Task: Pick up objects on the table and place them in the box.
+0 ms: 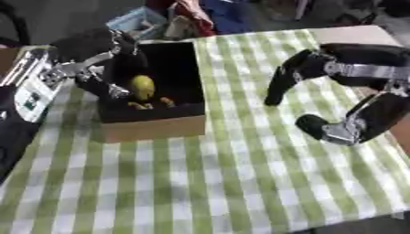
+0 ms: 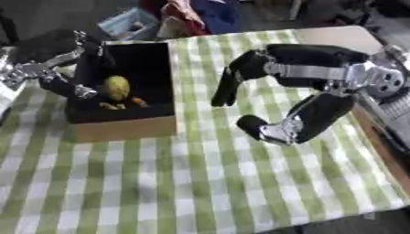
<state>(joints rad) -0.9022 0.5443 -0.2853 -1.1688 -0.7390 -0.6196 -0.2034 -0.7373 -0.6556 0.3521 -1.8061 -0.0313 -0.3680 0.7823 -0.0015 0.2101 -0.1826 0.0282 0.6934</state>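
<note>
my left hand [image 1: 120,68] hangs just beside a yellow object [image 1: 142,87] inside the box [image 1: 152,128]; right hand [image 1: 320,73] open.

both views look down from the robot's head onto the checked table [image 1: 240,183], fairly near, facing away from the body (the table lies a little askew). they share the box [image 1: 152,128] and both hands; the right eye view sits slightly rightward, showing more right arm.

Your left hand [image 1: 120,75] reaches down, fingers curled; your right hand [image 2: 320,98] hovers, fingers hanging relaxed.
</note>
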